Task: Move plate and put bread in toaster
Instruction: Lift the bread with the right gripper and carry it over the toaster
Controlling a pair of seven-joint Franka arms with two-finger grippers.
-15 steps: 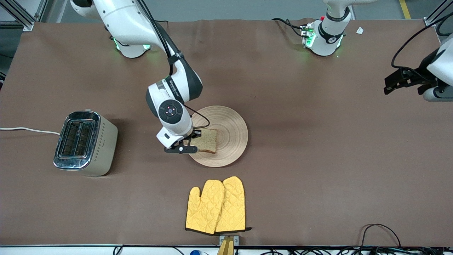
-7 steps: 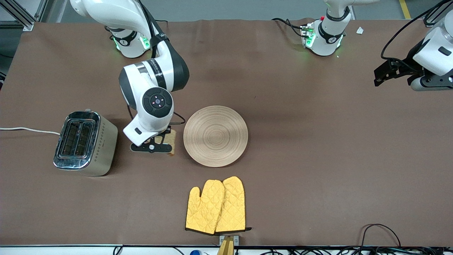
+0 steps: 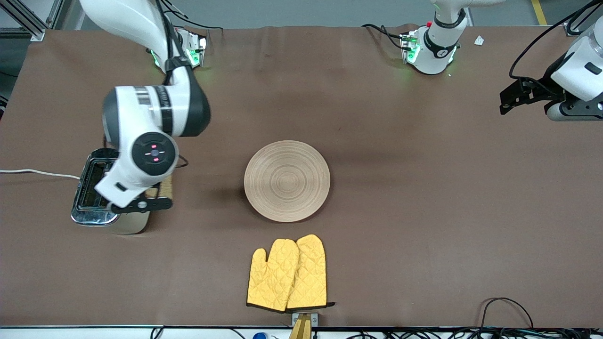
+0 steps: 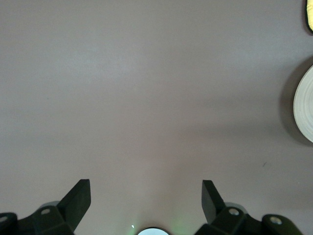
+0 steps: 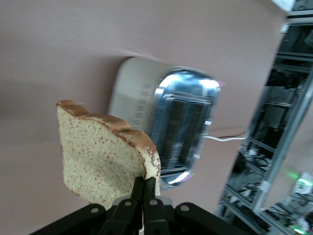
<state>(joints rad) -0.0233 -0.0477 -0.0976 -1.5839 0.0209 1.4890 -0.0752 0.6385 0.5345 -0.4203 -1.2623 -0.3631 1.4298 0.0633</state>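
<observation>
Pinching bread by crust edge, right gripper clamped tight, hovering over toaster, at 9 o'clock from plate. Slice looks light, soft, crumbly; edge grip probably floppy. Left gripper spread wide, empty, waiting over bare table.

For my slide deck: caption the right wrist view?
Right gripper pinching a bread slice by its edge above the chrome-topped toaster.
</observation>
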